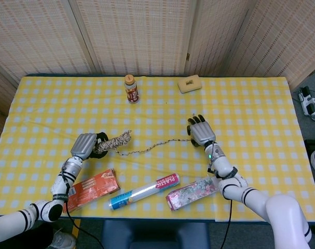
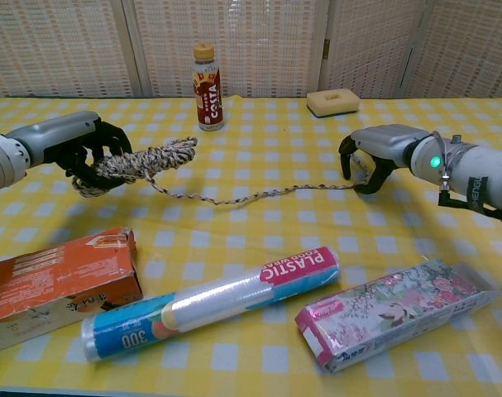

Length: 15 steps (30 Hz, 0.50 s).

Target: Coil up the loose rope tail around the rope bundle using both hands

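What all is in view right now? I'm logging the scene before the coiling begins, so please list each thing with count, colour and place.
rope bundle: one, beige and dark flecked, held above the table at left
rope tail: one, same flecking, trailing from bundle to the right
bottle: one, red label, tan cap, far centre
sponge: one, pale yellow, far right of bottle
orange box: one, near left
plastic wrap roll: one, blue and pink, near centre
floral box: one, pink, near right
tablecloth: one, yellow checked
left hand: grips bundle
right hand: curled over the tail's end; grip unclear
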Motion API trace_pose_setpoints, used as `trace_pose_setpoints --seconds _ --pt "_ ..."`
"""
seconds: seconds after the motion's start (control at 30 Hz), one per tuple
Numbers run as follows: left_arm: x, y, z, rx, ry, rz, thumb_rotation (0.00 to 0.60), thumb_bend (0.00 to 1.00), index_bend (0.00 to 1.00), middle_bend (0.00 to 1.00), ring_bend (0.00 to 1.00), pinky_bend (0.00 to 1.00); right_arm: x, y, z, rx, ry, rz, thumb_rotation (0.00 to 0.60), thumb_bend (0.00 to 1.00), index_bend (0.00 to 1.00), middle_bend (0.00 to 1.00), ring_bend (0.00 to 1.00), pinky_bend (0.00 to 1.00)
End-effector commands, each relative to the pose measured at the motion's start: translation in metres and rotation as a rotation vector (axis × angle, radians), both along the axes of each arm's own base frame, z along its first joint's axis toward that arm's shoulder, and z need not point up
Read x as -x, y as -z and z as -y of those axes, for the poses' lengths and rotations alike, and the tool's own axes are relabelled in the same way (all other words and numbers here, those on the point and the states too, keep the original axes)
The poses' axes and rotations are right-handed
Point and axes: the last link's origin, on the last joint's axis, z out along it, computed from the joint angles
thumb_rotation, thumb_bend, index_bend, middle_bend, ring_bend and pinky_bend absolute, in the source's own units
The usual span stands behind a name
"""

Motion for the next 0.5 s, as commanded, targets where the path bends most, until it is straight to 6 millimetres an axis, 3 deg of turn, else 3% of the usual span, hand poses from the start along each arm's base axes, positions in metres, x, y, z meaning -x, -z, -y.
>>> trace_pose_setpoints --seconds 0.03,0.5 --pt "0.0003 0.0003 -0.0002 0.001 -0.001 -0.001 0.6 0.67 0.78 0.75 0.72 0.78 0.0006 0.0016 -0.0005 0.001 0.001 0.004 0.6 0.4 0.5 0.18 0.09 0.0" --pt "0.0038 0.0012 -0.0006 0.003 -0.013 -0.007 0.6 0.67 0.79 0.75 0.72 0.78 0.003 0.0057 0.0013 0.001 0.004 -0.007 0.6 0.4 0.55 0.21 0.1 0.0"
